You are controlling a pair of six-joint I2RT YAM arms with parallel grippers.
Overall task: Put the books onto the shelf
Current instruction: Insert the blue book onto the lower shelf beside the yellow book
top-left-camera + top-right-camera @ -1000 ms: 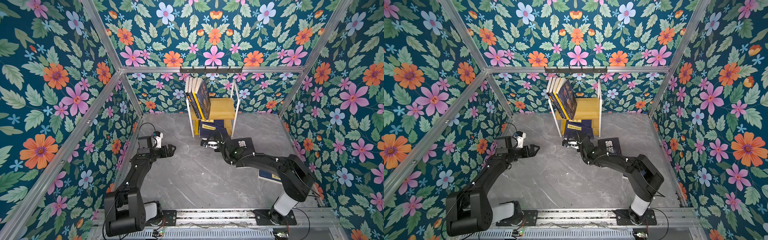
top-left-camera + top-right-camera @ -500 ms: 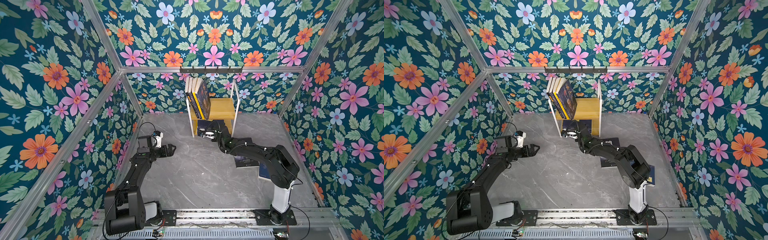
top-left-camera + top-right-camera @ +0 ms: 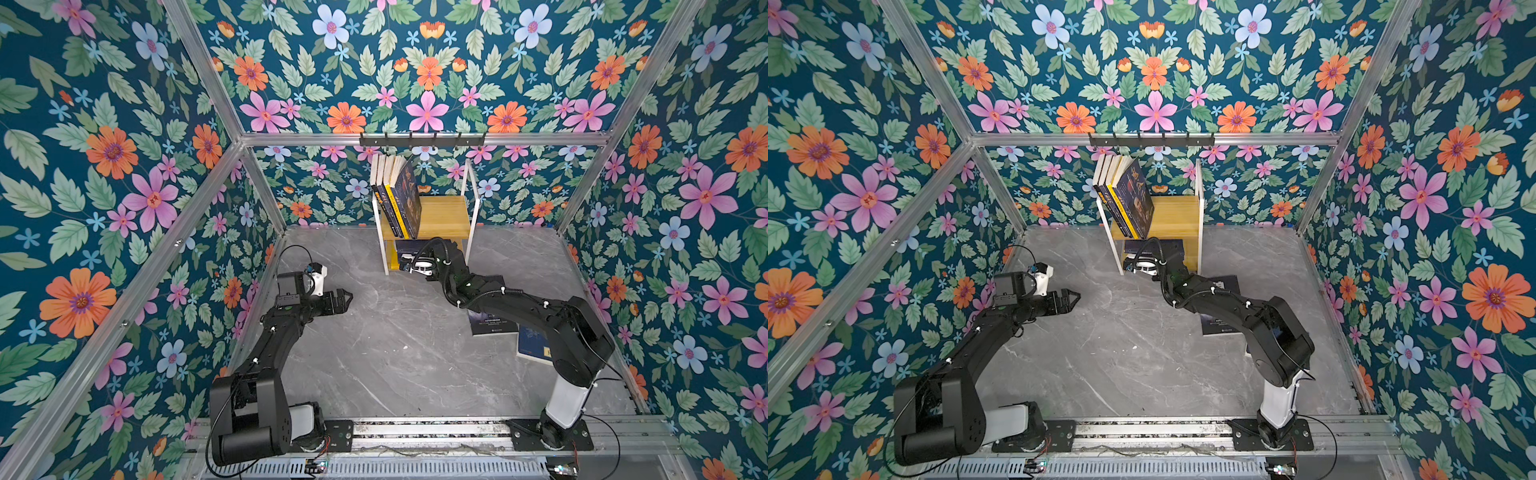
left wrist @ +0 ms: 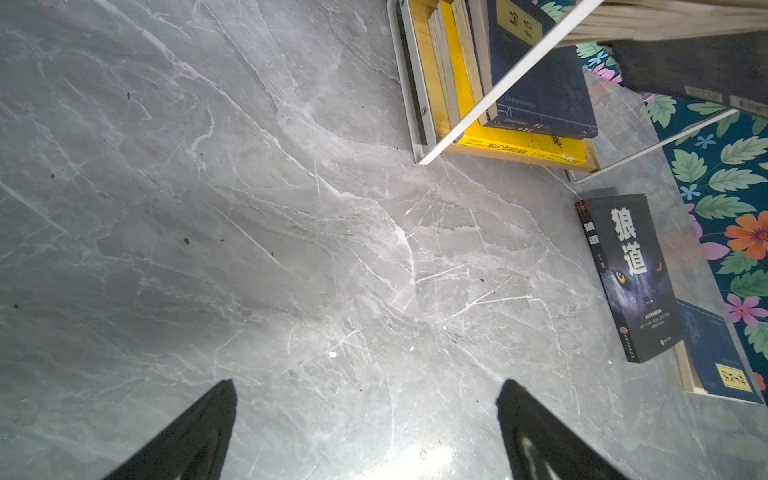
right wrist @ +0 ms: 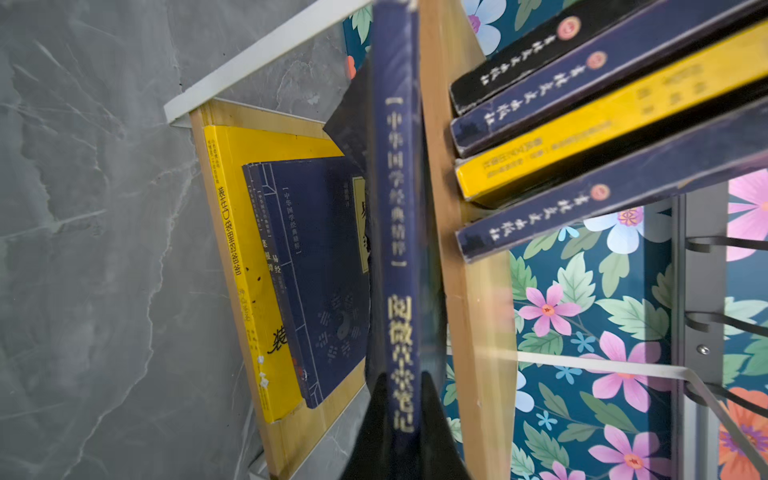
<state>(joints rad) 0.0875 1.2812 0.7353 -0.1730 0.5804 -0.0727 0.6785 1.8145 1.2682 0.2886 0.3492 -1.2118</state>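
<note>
The right gripper (image 5: 402, 415) has its fingers clamped on the spine of a navy paperback (image 5: 397, 208). It holds the book edge-on at the mouth of the lower tier of the wooden shelf (image 3: 444, 216), between the upper board and a flat stack. That stack is a yellow book (image 5: 249, 208) with navy volumes (image 5: 324, 249) on top. Four leaning books (image 3: 395, 195) fill part of the upper tier.

To finish well, keep the paperback level with the boards (the gap looks tight). Slide it fully over the stack and let go only once it is supported.

The left gripper (image 4: 365, 386), fingers wide apart and empty, hovers over the marble table (image 3: 374, 353). A wolf-eye book (image 4: 631, 274) and a yellow-labelled navy book (image 4: 719, 357) lie on the table, not yet shelved.
</note>
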